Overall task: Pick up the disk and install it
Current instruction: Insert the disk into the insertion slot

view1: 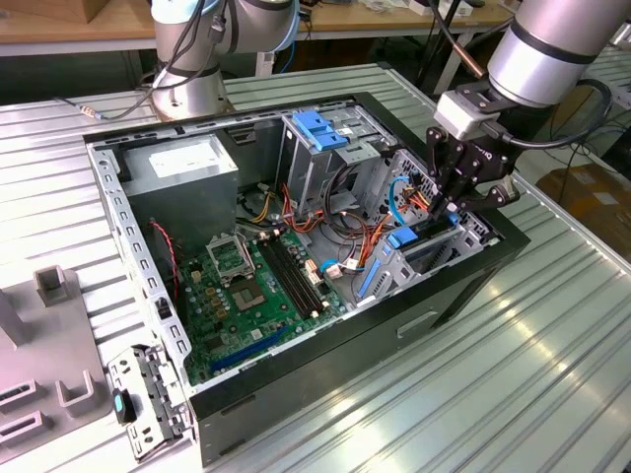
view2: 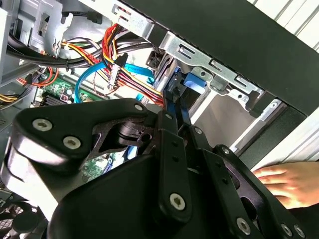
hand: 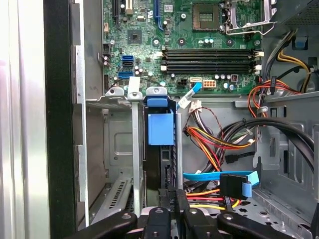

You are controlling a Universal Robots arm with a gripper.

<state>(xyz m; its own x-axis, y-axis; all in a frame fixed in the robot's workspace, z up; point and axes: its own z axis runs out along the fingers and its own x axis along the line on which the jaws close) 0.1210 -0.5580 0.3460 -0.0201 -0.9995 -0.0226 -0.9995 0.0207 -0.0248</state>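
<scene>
Exterior view: end effector (view1: 452,200) seemingly grips disk (view1: 422,242).

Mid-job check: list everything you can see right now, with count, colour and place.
Computer case: one, black, open on the ribbed metal table.
Motherboard: one, green, on the case floor.
Power supply: one, grey, far corner of the case.
Drive cage latch: one, blue, atop the silver cage.
Disk: one, dark with blue rails, standing in the bay slot under the hand.
Cables: a bundle, red, yellow, black, blue, beside the bay.
Bracket: one, silver, on the table beside the case.
Person's hand: one, resting outside the case.
Second arm base: one, grey, behind the case.
Hand: one, black, closed on the disk's top edge.
</scene>
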